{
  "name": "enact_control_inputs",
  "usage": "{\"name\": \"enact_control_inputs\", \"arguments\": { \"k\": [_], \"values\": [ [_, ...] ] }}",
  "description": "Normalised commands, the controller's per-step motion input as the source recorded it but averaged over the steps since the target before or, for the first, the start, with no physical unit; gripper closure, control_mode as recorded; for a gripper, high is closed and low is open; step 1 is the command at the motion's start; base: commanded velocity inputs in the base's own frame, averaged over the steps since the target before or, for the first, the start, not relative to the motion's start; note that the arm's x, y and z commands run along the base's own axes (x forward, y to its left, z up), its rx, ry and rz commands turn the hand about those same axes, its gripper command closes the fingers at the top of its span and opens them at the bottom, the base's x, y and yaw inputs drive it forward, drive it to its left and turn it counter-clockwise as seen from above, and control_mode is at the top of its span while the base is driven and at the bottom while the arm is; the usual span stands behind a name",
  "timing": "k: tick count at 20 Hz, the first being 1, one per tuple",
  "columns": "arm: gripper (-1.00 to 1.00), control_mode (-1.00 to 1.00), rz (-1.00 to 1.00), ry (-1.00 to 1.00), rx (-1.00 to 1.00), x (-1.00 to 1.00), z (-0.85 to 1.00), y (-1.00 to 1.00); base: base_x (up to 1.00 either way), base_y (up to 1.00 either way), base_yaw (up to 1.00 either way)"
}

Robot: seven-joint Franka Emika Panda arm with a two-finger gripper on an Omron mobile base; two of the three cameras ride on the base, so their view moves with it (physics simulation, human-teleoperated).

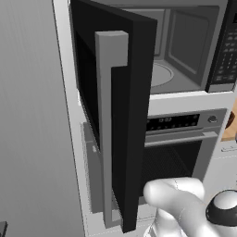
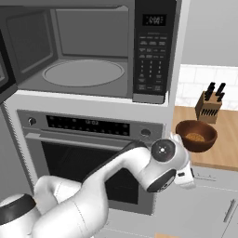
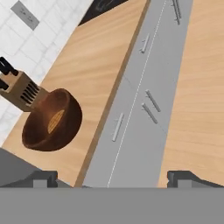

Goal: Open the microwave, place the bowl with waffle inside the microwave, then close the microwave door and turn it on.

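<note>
Now the microwave [image 2: 88, 51] stands open, its door [image 1: 115, 115] swung wide on the left and the grey cavity with its round turntable [image 2: 83, 73] bare, so the opening step looks done and the bowl is next. The claw [image 3: 111, 177] is released, its two dark fingertips [image 3: 43, 177] spread wide with nothing between them. In the hand view the bowl with waffle [image 3: 51, 120] sits ahead of the claw and off to its left, apart from both tips, on the wooden counter [image 3: 94, 65]. A knife block [image 3: 22, 89] stands just behind the bowl, touching it or nearly so; which one I cannot tell. In the right base view the bowl [image 2: 195, 135] rests on the counter just beyond the arm's wrist, with the microwave cavity up and well to the left of it.

The bowl looks rigid and light, with a smooth rounded outside that would probably slip under a squeeze across its belly. The rim seems the better place to take hold: one finger inside, one outside, on the side away from the knife block. The waffle [image 3: 56, 121] lies loose in the bottom, so keeping the bowl level matters, and the carry up into the cavity calls for a steady lift clear of the open door.
</note>
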Motion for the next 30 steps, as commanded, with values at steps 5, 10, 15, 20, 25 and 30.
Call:
{"name": "enact_control_inputs", "arguments": {
  "k": [5, 10, 15, 20, 25, 30],
  "values": [
    [-1.0, -1.0, 0.0, 0.0, 0.02, 0.27, -0.41, -0.88, 0.0, 0.0, 0.0],
    [-1.0, -1.0, 0.0, 0.0, 0.0, 0.0, 0.0, 0.0, 0.0, 0.0, 0.0],
    [-1.0, -1.0, 0.0, 0.0, 0.0, 0.0, -0.02, 0.0, 0.0, 0.0, 0.0],
    [-1.0, -1.0, 0.13, 0.0, 0.02, 0.12, -0.16, -0.02, 0.0, 0.0, 0.0],
    [-1.0, -1.0, 0.21, 0.0, 0.05, 0.02, -0.04, -0.1, 0.0, 0.0, 0.0],
    [-1.0, -1.0, 0.19, 0.0, 0.12, 0.0, 0.0, -0.22, 0.0, 0.0, 0.0]
  ]
}}
